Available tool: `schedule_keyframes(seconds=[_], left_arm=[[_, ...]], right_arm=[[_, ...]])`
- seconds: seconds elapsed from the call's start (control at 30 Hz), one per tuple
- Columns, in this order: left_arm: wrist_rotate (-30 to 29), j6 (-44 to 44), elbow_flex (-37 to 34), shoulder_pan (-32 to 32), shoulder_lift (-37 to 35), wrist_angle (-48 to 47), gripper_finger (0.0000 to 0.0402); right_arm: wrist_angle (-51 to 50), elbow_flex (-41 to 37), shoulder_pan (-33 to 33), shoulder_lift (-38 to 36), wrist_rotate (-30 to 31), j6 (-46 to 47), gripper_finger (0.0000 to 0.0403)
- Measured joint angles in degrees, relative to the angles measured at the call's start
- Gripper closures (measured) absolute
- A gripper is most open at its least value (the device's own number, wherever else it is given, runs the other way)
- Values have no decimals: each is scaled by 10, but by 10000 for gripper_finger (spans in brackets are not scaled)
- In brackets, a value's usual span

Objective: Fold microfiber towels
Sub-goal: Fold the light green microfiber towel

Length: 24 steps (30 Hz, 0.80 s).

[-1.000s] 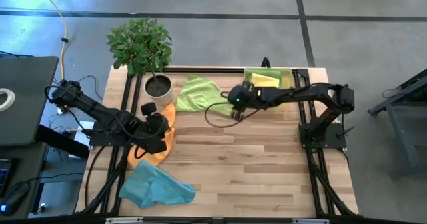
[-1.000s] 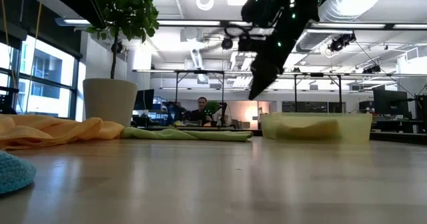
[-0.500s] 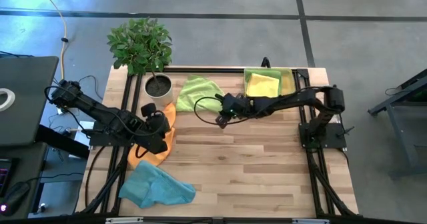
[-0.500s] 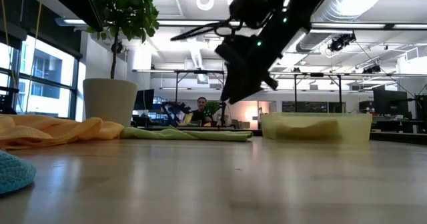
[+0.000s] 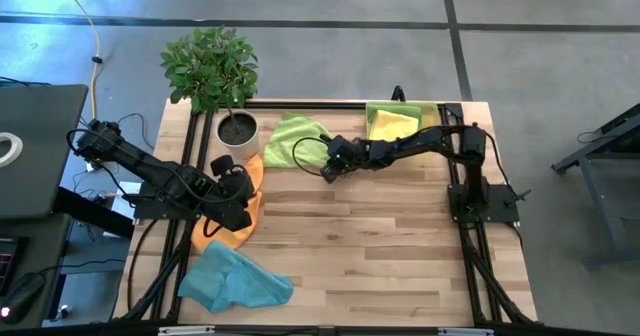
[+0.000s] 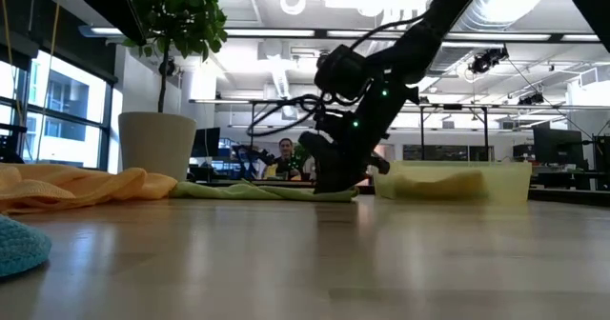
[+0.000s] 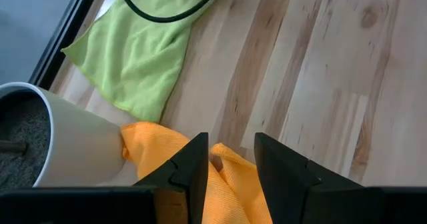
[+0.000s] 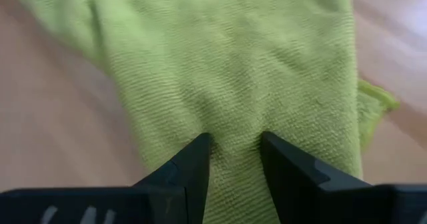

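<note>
A lime green towel (image 5: 295, 138) lies crumpled flat on the table's far middle (image 6: 257, 192). My right gripper (image 5: 326, 166) is down at its right near edge, open, with green cloth (image 8: 230, 84) between and ahead of its fingertips (image 8: 230, 147). An orange towel (image 5: 252, 171) lies bunched at the left, beside the plant pot. My left gripper (image 5: 238, 198) hangs open above it (image 7: 230, 151). A light blue towel (image 5: 235, 281) lies crumpled at the near left corner. A yellow towel (image 5: 395, 126) lies in the tray. My right gripper comes at the lime green towel slanting down from the table's right, one finger (image 8: 193, 161) on either side of a strip of cloth near the towel's right edge (image 6: 329, 192). The towel lies flat on the table. Whether the fingertips touch it, I cannot tell.
A potted plant (image 5: 237, 128) stands at the far left, close to the orange towel. A translucent yellow tray (image 5: 440, 111) stands at the far right corner (image 6: 453, 179) and holds a green cloth under the yellow one. Bare wood spreads over the middle and near right.
My right gripper has come down from well above the table and gone toward the table's left, from beside the tray to the lime green towel's right edge, rolling as it sank. The towels have stayed where they were.
</note>
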Motion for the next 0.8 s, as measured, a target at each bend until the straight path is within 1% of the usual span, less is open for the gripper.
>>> schedule_keyframes(seconds=[0.07,0.13,0.23,0.37,0.47,0.57,0.67,0.8], left_arm=[[0,0,0,0,0,0,291],[1,0,0,0,0,0,291],[11,0,0,0,0,0,291],[35,-1,0,0,0,0,291],[44,-1,0,0,0,4,291],[45,0,0,0,0,13,291],[45,1,0,0,0,31,291],[45,23,0,0,0,56,291]], right_arm=[[-6,1,3,1,-26,-4,274],[-26,2,16,-3,-40,-29,274],[-81,2,43,-17,-76,-50,274],[-172,2,85,-40,-147,-56,274],[-233,0,121,-63,-183,-54,274],[-292,-5,154,-95,-188,-48,274],[-320,-3,181,-146,-182,-31,274],[-371,-3,211,-200,-116,4,274]])
